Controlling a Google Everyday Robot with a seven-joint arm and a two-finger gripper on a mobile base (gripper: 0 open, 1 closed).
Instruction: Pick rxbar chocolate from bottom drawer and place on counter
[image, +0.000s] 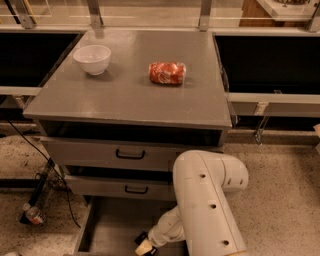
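Hanging low inside the flat, plain-walled grey bottom drawer (112, 227) is the claw (145, 248) (grip unreadable).

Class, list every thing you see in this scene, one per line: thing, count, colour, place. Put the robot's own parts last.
counter: one, grey, centre, above the drawers
bowl: one, white, counter's back left
can: one, red-orange, on the counter, right of the bowl
upper drawers: two, grey with black handles, under the counter
bottom drawer: one, grey, pulled open near the floor
rxbar: one, black, at the claw in the bottom drawer
bottle: one, clear-looking, on the floor at left
arm: one, white, in front of the drawers, reaching down
claw: one, dark and pale, low in the bottom drawer, at the view's lower edge
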